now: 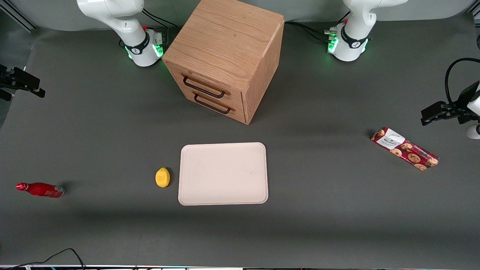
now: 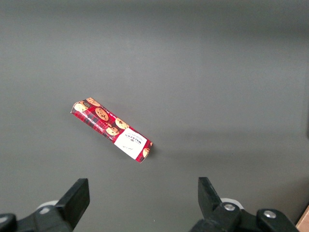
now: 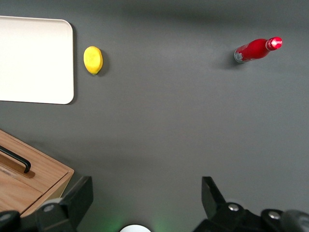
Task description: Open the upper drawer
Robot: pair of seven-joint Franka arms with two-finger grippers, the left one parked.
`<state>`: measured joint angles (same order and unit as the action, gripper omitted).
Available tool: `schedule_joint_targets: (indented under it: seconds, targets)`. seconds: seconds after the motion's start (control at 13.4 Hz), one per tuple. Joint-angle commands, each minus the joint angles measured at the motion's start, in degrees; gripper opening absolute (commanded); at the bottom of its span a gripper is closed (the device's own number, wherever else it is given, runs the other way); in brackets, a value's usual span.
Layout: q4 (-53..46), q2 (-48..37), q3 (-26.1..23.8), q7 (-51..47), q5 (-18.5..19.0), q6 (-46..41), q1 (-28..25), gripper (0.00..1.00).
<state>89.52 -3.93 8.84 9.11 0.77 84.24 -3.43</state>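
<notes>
While the upper drawer (image 1: pixel 204 87) sits shut in the cabinet (image 1: pixel 225 56) mid-table, I see my gripper (image 3: pixel 145 200) wide open and empty, well apart toward the working arm's end.

The dark grey surface (image 1: pixel 330 210) carries a wooden cabinet (image 1: pixel 225 48), with a pale tray (image 1: pixel 223 173) nearer the front camera and a yellow lemon (image 1: pixel 162 177) just beside the tray. A red bottle (image 1: pixel 40 189) lies toward the working arm's end, where the hand (image 3: pixel 147 200) hovers open above the surface. A biscuit packet (image 1: pixel 405 148) lies toward the parked arm's end.
</notes>
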Motion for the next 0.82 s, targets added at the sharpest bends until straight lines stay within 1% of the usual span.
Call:
schedule_joint_targets:
  seconds: [0.0, 0.52, 0.75]
  targets:
    - [-1.01, 0.16, -0.14, 1.44, -1.03, -2.05, 0.70, 1.00]
    - [-1.98, 0.59, -0.49, 1.97, -1.03, -2.85, 0.53, 1.00]
    - [-1.89, 0.59, -3.03, 1.97, -1.03, -2.85, -0.70, 1.00]
